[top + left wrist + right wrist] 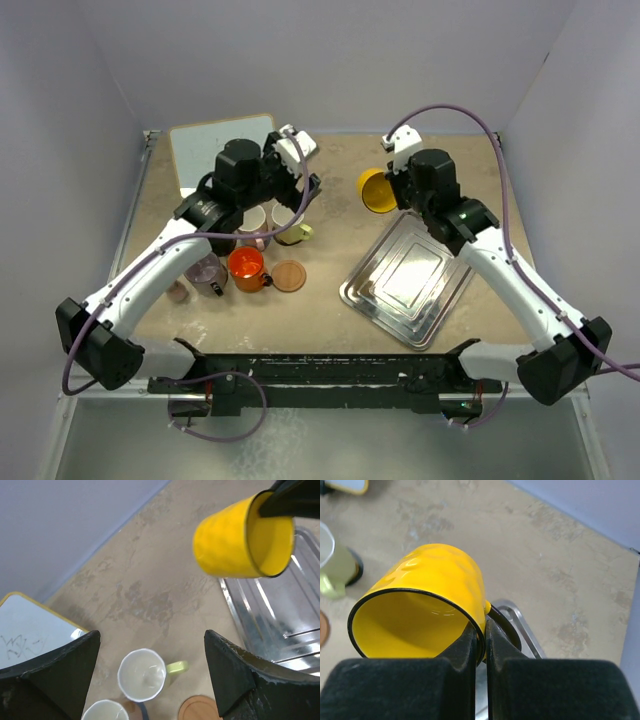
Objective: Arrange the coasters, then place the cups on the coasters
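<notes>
The yellow cup (435, 580) hangs tipped on its side in the right pincer (481, 632), which is clamped on the cup's wall at the rim, one finger inside and one outside. A dark loop just past the fingertips may be the handle; it is too hidden to tell. From overhead the arm covers those fingers, and only the cup's mouth shows, with the tray (405, 285) below and behind the pincer.

The left pincer (152, 635) stands wide apart, holding nothing, above a yellow-green cup (142, 675). A tan coaster (200, 707) is cut off at the frame's bottom edge. Only the overhead view shows the red-orange cup (247, 268) and the purple cup (207, 272) back toward that arm's base.
</notes>
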Robot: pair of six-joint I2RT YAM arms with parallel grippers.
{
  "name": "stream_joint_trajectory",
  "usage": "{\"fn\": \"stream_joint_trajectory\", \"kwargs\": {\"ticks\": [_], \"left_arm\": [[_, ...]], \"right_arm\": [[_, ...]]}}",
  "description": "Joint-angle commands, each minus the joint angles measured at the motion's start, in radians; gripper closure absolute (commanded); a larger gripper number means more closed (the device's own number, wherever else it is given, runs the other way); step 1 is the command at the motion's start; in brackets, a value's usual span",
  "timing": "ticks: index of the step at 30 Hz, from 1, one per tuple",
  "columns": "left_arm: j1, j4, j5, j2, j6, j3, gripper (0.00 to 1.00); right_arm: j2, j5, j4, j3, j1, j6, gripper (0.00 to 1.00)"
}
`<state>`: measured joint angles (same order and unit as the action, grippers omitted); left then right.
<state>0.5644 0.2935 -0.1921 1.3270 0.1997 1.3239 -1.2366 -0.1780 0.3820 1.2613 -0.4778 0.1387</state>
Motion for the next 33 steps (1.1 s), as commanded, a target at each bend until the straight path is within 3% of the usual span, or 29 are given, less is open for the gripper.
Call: {"fn": "stream_joint_trajectory", "kwargs": {"ticks": [1, 8, 21, 29, 33], "left_arm": [[0.093, -0.094, 0.115, 0.032, -0.086, 0.069, 0.19], [0.182, -0.102, 0.156, 0.107, -0.199, 0.124, 0.18], [0.193, -0.06, 0.179, 0.284, -0.365, 0.293, 0.19], [0.193, -0.041, 0.243, 0.336, -0.374, 0.311, 0.35], [0.193, -0.037, 0.249, 0.356, -0.368, 0.321, 0.48]], "right_arm": [[-0.005, -0.279, -0.273, 0.023, -0.055, -0.158, 1.0], [-0.049, -0.391, -0.278, 0.054, -0.103, -0.289, 1.0], [-0.049, -0.447, -0.285, 0.053, -0.182, -0.353, 1.0], [-0.006, -0.392, -0.281, 0.03, -0.188, -0.396, 1.0], [0.014, -0.347, -0.28, 0.021, -0.188, -0.413, 1.0]]}}
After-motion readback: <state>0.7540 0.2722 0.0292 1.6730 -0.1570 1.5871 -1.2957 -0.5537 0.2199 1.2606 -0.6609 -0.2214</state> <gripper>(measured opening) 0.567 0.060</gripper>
